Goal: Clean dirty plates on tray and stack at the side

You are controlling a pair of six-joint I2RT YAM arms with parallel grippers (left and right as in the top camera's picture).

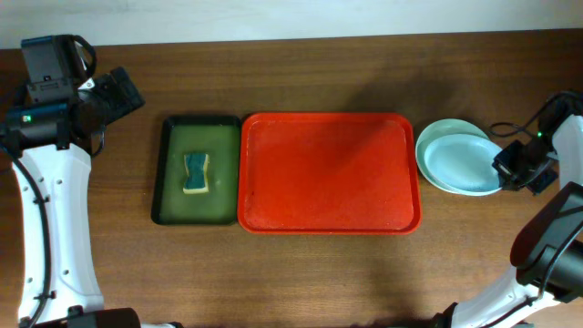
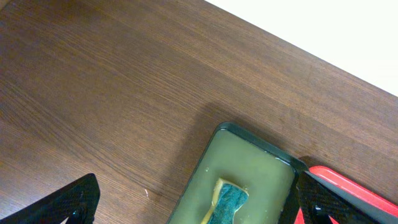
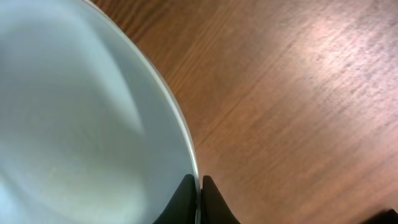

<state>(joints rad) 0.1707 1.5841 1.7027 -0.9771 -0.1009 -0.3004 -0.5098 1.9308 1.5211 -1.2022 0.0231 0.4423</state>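
we see the right gripper (image 3: 200, 186) with its two jaws squeezed almost all the way together, and the thin rim of the pale blue plate (image 3: 81, 112) is pinched between them

from above, the pinch is on the right edge of that plate

the pale blue plate lies over the pale green plate (image 1: 435, 137), pushed a little to the right and toward the near side, so a strip of green peeks out on the left and at the far side

we cannot tell if the blue one rests on the green one or is lifted a bit

both plates are over the brown wooden table (image 1: 301, 273), just to the right of the red-orange tray (image 1: 328, 173) and outside its rim

the left gripper (image 1: 126, 91) is well apart from all this, over the far left corner of the table

its jaws are spread wide open, and its black fingers (image 2: 78, 202) hold nothing

the dark green tray (image 1: 219, 205) sits right up against the left side of the red-orange tray

a sponge (image 1: 196, 173), yellow with a blue-green top, lies in the middle of the dark green tray
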